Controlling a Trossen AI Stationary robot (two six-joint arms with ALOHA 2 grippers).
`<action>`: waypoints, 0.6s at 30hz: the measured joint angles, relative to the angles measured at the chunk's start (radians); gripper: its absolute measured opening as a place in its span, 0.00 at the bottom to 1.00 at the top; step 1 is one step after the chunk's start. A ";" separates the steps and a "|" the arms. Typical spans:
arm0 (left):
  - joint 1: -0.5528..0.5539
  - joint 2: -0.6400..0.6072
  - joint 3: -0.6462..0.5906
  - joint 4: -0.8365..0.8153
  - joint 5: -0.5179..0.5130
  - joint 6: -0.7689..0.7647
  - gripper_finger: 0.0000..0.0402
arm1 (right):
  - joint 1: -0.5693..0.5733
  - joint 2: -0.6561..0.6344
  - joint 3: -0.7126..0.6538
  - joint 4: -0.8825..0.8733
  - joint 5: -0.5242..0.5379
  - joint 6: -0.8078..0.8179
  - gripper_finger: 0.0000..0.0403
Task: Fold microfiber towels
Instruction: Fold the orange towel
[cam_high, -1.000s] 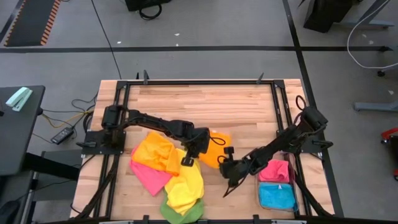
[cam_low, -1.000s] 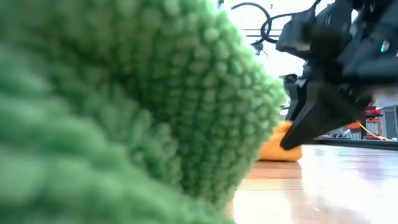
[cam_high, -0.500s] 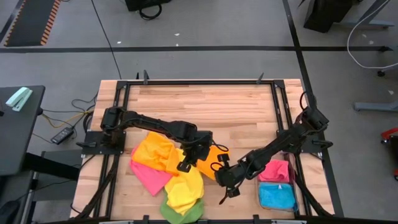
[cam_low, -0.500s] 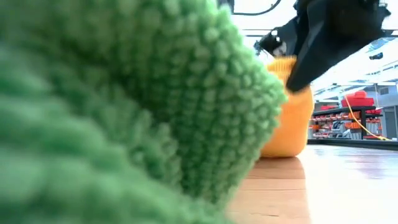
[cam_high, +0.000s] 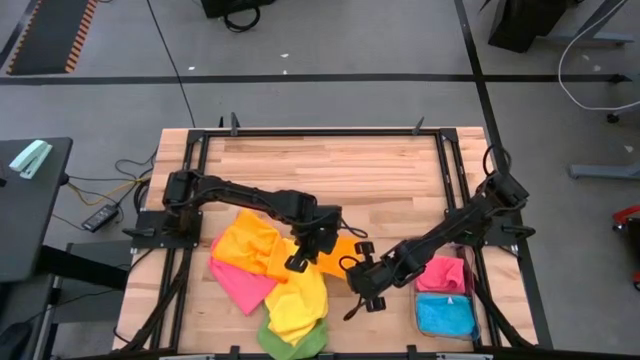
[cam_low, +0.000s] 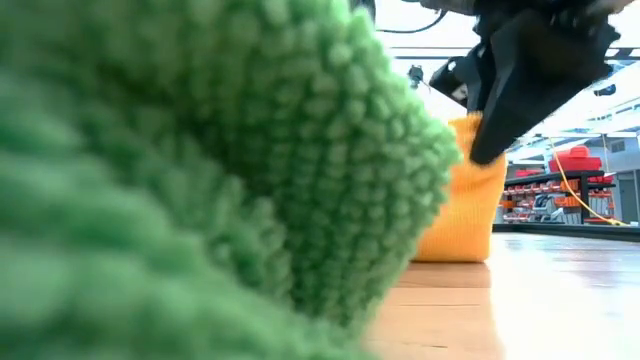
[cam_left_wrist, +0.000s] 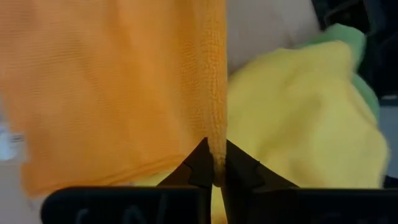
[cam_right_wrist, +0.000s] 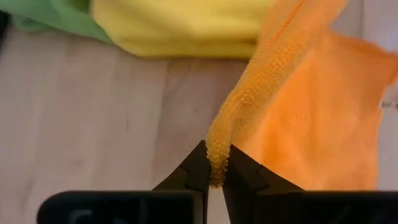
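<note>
An orange microfiber towel (cam_high: 342, 250) hangs between my two grippers at the table's middle, near the front. My left gripper (cam_high: 300, 260) and my right gripper (cam_high: 355, 295) are both shut on it. In the low view the orange towel (cam_low: 465, 190) hangs under a dark gripper, and its lower end reaches the tabletop. A loose pile lies left of it: an orange-yellow towel (cam_high: 250, 245), a pink one (cam_high: 238, 282), a yellow one (cam_high: 300, 298) and a green one (cam_high: 290, 342). My left gripper pinches the orange towel's hemmed edge (cam_left_wrist: 217, 149) between its two fingers, coming slanting down from above. The cloth runs on from the fingers in a straight upright fold and spreads out to one side. My right gripper pinches a bunched end of the orange towel's edge (cam_right_wrist: 216, 158) between its two fingers, slanting down from above. The cloth runs on as a thick rolled strip and widens into a flat sheet over the wood.
A clear bin (cam_high: 446, 322) at the front right holds a folded pink towel (cam_high: 444, 272) and a folded blue one (cam_high: 446, 315). The green towel (cam_low: 200, 180) fills most of the low view. Bare wood (cam_high: 330, 165) spans the table's far half.
Both grippers have risen, still shut on the orange towel. The towel's held edge has come up from the table, and the cloth now hangs tall instead of lying low and bunched.
</note>
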 joint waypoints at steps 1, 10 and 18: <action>0.009 0.000 -0.015 0.020 -0.001 0.000 0.07 | -0.006 0.000 -0.010 0.003 -0.001 0.000 0.10; 0.082 0.000 -0.104 0.141 -0.003 -0.004 0.03 | -0.091 0.000 -0.097 0.042 -0.008 -0.005 0.10; 0.140 0.001 -0.133 0.208 -0.043 -0.001 0.06 | -0.136 0.000 -0.084 -0.034 0.002 -0.037 0.10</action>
